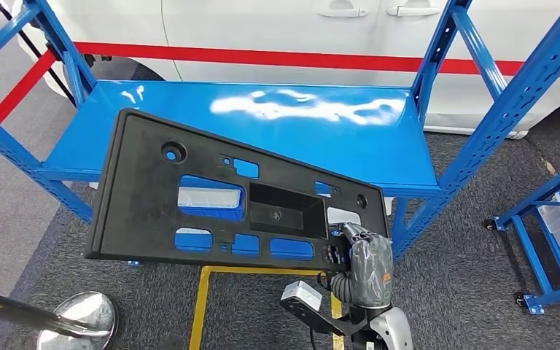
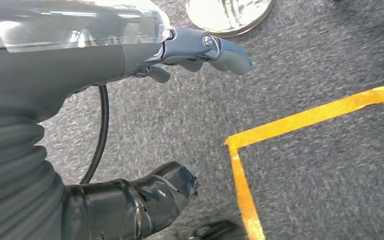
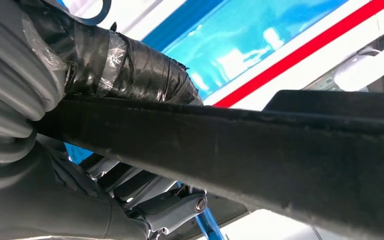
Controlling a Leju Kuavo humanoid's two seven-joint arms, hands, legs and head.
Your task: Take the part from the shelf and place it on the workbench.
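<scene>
While the left hand point(image 2: 180, 55) hangs over the grey carpet with its fingers apart and nothing in them, the right hand point(image 1: 364, 251) grips the near right corner of the part point(image 1: 211, 197), thumb on top of the edge and fingers beneath. Wide, flat, black and full of cut-outs, the part sits tilted above the blue shelf point(image 1: 277, 124); it looks stiff and light, and held at one corner it keeps its shape and tilt, so the grip seems firm enough.
</scene>
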